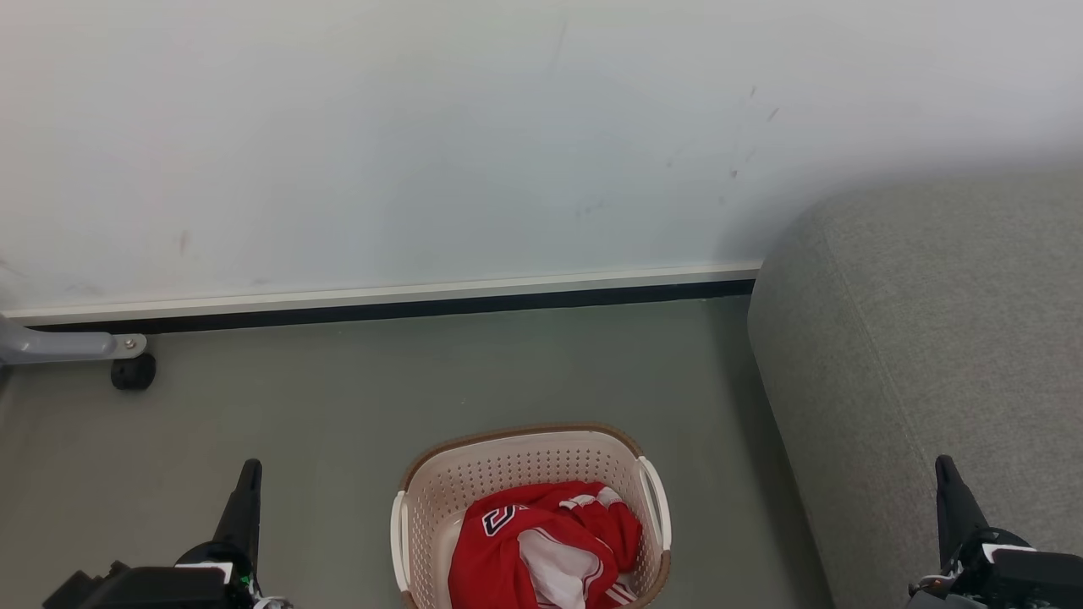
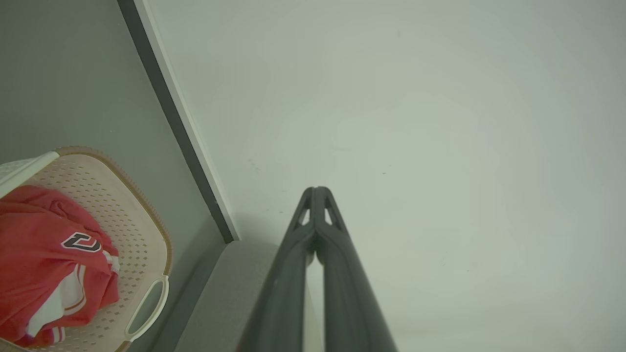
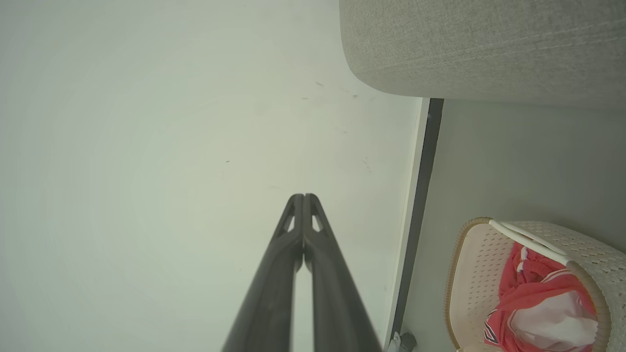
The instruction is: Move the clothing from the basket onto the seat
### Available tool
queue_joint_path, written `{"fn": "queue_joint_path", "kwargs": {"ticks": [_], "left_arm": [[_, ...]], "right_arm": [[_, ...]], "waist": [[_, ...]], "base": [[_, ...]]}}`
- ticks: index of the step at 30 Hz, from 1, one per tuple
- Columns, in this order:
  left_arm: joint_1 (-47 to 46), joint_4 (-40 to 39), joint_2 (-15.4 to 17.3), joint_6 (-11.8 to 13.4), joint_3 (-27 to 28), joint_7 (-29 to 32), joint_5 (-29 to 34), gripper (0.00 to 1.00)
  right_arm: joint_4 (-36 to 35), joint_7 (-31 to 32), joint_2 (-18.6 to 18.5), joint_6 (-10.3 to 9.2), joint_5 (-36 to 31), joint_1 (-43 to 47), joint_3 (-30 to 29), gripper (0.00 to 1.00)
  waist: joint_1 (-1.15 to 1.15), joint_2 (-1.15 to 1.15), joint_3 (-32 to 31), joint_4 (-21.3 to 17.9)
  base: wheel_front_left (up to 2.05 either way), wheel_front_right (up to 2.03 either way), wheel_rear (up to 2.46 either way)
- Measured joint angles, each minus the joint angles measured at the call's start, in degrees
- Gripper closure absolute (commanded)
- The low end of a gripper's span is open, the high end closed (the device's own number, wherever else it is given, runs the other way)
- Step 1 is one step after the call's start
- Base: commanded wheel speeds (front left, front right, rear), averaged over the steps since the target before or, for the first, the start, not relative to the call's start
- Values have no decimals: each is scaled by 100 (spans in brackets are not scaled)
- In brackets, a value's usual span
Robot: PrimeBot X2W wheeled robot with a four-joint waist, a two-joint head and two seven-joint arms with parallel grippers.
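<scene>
The red clothing (image 1: pixel 541 550) with white trim and navy lettering lies bunched in the cream basket (image 1: pixel 525 465) on the floor at bottom centre. The clothing (image 2: pixel 44 254) and basket (image 2: pixel 142 234) also show in the left wrist view, and the clothing (image 3: pixel 533 303) and basket (image 3: pixel 469 274) in the right wrist view. The grey seat (image 1: pixel 931 355) rises to the basket's right. My left gripper (image 1: pixel 250 467) is shut and empty, left of the basket. My right gripper (image 1: pixel 944 463) is shut and empty over the seat. In the wrist views, the left gripper (image 2: pixel 317 189) and right gripper (image 3: pixel 303 196) have their tips touching.
A white wall (image 1: pixel 423 144) with a dark baseboard (image 1: pixel 389 306) runs behind the grey floor (image 1: pixel 338 389). A grey metal leg with a black caster (image 1: pixel 133 370) stands at the far left by the wall.
</scene>
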Motion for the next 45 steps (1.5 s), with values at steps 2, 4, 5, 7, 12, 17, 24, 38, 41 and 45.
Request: {"fn": "queue_joint_path", "kwargs": {"ticks": [2, 4, 5, 7, 12, 17, 24, 38, 41, 45], "left_arm": [[0, 0, 0, 0, 0, 0, 0, 100], [0, 0, 0, 0, 0, 0, 0, 100], [0, 0, 0, 0, 0, 0, 0, 100], [0, 0, 0, 0, 0, 0, 0, 100], [0, 0, 0, 0, 0, 0, 0, 100], [0, 0, 0, 0, 0, 0, 0, 100], [0, 0, 0, 0, 0, 0, 0, 100], [0, 0, 0, 0, 0, 0, 0, 100], [0, 0, 0, 0, 0, 0, 0, 100], [0, 0, 0, 0, 0, 0, 0, 100]], "right_arm": [[0, 0, 0, 0, 0, 0, 0, 100], [0, 0, 0, 0, 0, 0, 0, 100], [0, 0, 0, 0, 0, 0, 0, 100], [0, 0, 0, 0, 0, 0, 0, 100], [0, 0, 0, 0, 0, 0, 0, 100], [0, 0, 0, 0, 0, 0, 0, 100], [0, 0, 0, 0, 0, 0, 0, 100], [0, 0, 0, 0, 5, 0, 0, 100], [0, 0, 0, 0, 5, 0, 0, 100], [0, 0, 0, 0, 5, 0, 0, 100]], "waist": [[0, 0, 0, 0], [0, 0, 0, 0], [0, 0, 0, 0], [0, 0, 0, 0], [0, 0, 0, 0], [0, 0, 0, 0], [0, 0, 0, 0], [0, 0, 0, 0], [0, 0, 0, 0], [0, 0, 0, 0]], "base": [[0, 0, 0], [0, 0, 0], [0, 0, 0], [0, 0, 0], [0, 0, 0], [0, 0, 0], [0, 0, 0], [0, 0, 0], [0, 0, 0], [0, 0, 0]]}}
